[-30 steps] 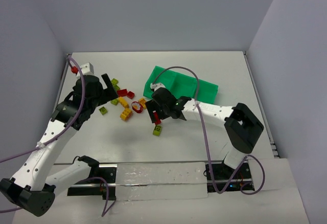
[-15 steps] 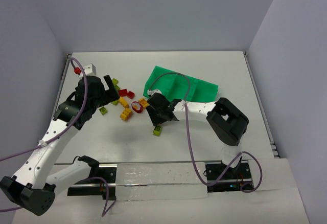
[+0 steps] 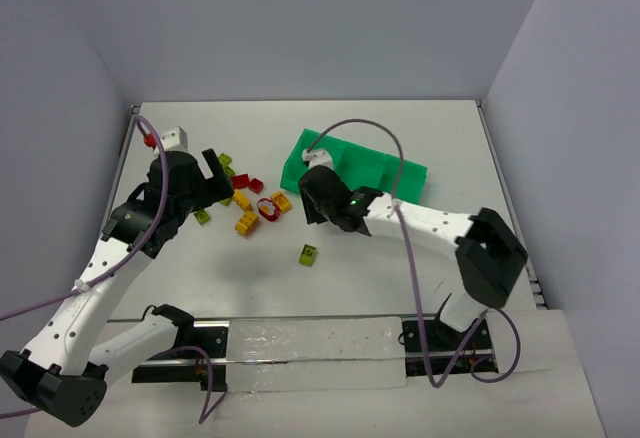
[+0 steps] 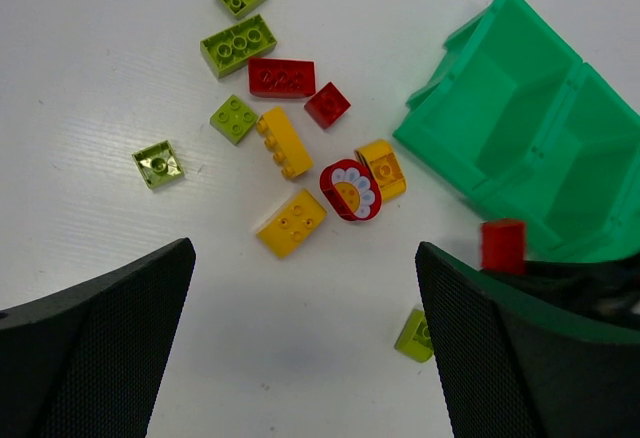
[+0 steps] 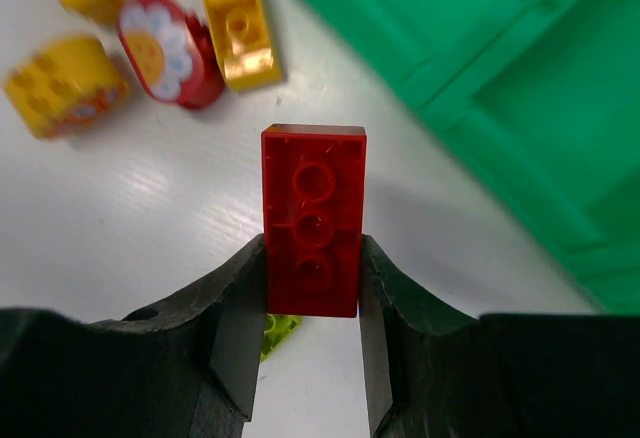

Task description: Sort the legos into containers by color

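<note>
**Q.** How far along is the sorting at this stage?

**A.** At its start, by all appearances. No brick shows in the visible parts of the green tray, though the right arm covers some of it in the top view. The loose bricks lie scattered on the table, left of the tray: five olive-green, three yellow-orange, two red, and the red ring-shaped piece. All of these are yet to be placed.

**Q.** And the piece in hand?

**A.** The right gripper is clamped on a red brick, one jaw against each long side. In the top view the gripper sits near the frame centre, just beside the tray's lower left wall. The brick appears raised off the table.

**Q.** How does that brick lie?

**A.** In the right wrist view its long axis runs from bottom to top of the frame. The lower end sits between the jaws and the upper end projects free. The hollow underside is turned toward the camera. The tray fills the upper right of that view, so delivery probably calls for a carry up and to the right.

**Q.** The other arm?

**A.** The left gripper hangs spread wide above the loose bricks, holding nothing.
</note>
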`<state>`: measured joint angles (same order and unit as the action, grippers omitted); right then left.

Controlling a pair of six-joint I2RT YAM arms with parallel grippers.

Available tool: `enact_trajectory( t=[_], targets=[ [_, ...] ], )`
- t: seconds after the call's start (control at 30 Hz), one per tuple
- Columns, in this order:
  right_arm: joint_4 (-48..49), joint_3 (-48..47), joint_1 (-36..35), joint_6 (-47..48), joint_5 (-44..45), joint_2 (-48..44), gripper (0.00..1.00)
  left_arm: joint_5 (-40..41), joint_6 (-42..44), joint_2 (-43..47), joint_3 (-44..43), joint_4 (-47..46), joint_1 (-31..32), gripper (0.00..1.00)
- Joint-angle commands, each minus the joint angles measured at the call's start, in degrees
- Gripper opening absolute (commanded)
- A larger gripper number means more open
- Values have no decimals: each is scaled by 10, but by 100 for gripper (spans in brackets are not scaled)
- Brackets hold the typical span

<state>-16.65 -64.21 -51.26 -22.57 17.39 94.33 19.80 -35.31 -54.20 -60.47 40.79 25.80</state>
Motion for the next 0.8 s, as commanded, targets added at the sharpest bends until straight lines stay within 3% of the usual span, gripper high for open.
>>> enact_trajectory(
  t=[0.0,0.13,0.3,0.4,0.5,0.6,0.67,0.77],
  targets=[
    [-12,47,57,-47,76,-126,18,-22,9,6,9,-26,2,99],
    [-18,113,147,-58,71,-211,19,-20,12,12,13,-25,3,99],
    [-11,149,245,-42,60,-230,19,-25,17,10,11,-25,4,99],
    [2,149,273,-38,59,-212,25,-24,18,11,7,-20,4,99],
    [7,136,282,-34,64,-185,40,-19,22,13,3,-15,4,99],
    [4,117,284,-37,76,-159,67,-13,24,12,-2,-11,4,99],
    [1,98,285,-36,75,-153,78,-13,24,10,-5,-9,4,99],
    [3,76,277,-30,55,-159,80,-15,23,8,-4,-9,4,99]
  ],
)
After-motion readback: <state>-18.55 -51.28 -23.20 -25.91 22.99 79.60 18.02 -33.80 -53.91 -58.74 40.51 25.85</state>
